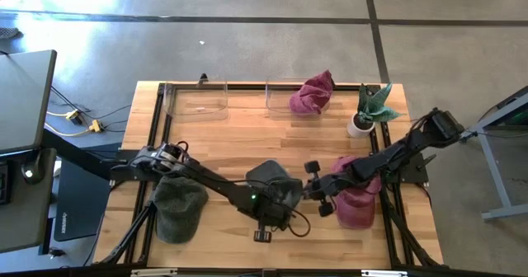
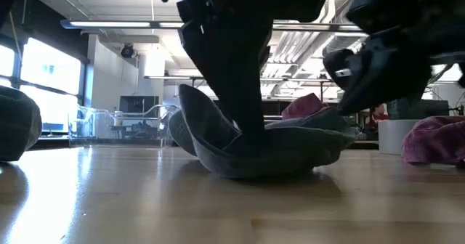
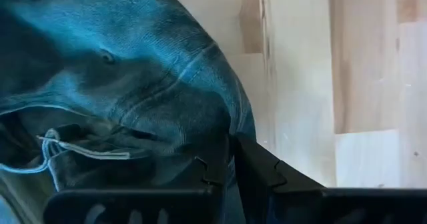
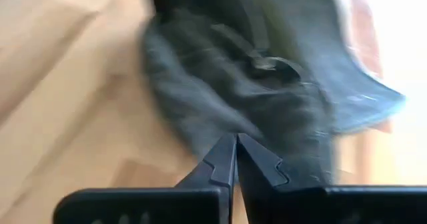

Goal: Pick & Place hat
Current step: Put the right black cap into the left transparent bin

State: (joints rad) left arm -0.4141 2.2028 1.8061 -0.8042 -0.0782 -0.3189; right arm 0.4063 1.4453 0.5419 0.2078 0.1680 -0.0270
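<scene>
The dark grey hat [image 1: 272,185] lies crumpled near the middle of the wooden counter [image 1: 223,133], and both tools meet at it. The main risk, as a judgement, is a thin pinch: the left tool [image 3: 230,161] has its fingers nearly together on a fold of the hat's cloth at the hat's front edge, and soft denim can slide out of so small a bite on a lift, or only one layer may come up while the rest drags. A second risk is the two arms crowding each other, since the right tool [image 1: 318,188] sits just beside the hat's right edge with its fingers pressed together and nothing visibly between them. The left arm reaches low across the counter from the hat's left, passing over a green hat [image 1: 177,207]; the right arm comes in from the hat's right, above a maroon hat [image 1: 356,201]. Beyond the hat stand clear bins [image 1: 198,100], another maroon hat [image 1: 313,94] and a potted plant [image 1: 367,112].
</scene>
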